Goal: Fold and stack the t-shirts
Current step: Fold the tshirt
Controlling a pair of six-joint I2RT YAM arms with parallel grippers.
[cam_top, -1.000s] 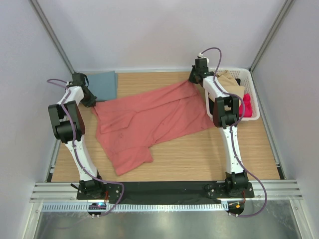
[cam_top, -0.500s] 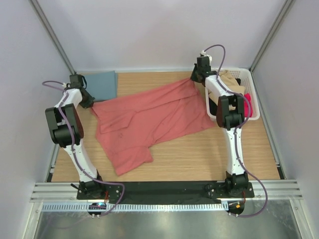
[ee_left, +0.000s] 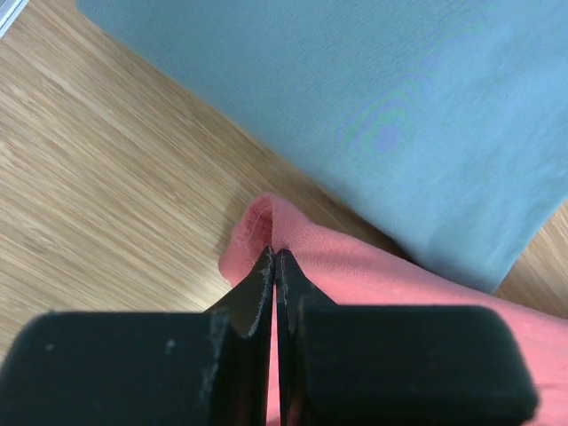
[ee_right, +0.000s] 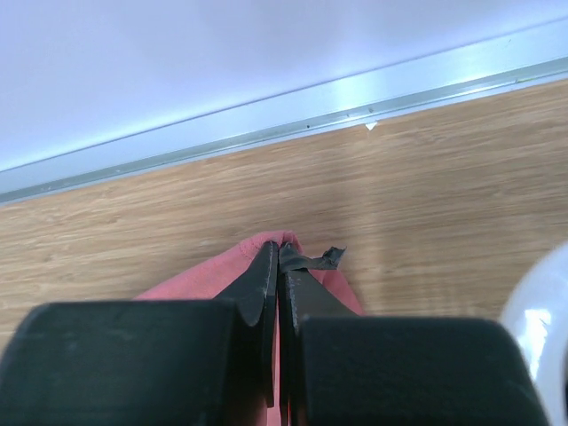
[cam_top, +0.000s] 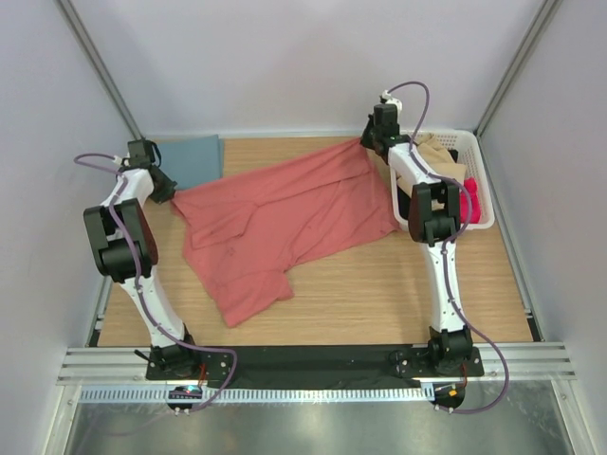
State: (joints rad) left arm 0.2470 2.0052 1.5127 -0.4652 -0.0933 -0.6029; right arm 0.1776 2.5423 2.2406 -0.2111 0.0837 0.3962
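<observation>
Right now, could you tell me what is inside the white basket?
A tan cloth and a bright pink item lie in the basket; the right arm covers part of it, hiding the rest.

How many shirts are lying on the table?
2. A salmon-red shirt is spread across the middle; a teal-blue shirt lies flat at the far-left corner. The white basket at right holds more cloth, possibly shirts.

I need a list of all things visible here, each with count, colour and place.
red t-shirt: 1, salmon-red, spread across the middle
blue t-shirt: 1, teal-blue, far left corner
basket: 1, white, far right
tan cloth: 1, tan, in the basket
pink cloth: 1, pink, in the basket
table: 1, light wood, under everything
left gripper: 1, black, shut on the red t-shirt
right gripper: 1, black, shut on the red t-shirt
</observation>
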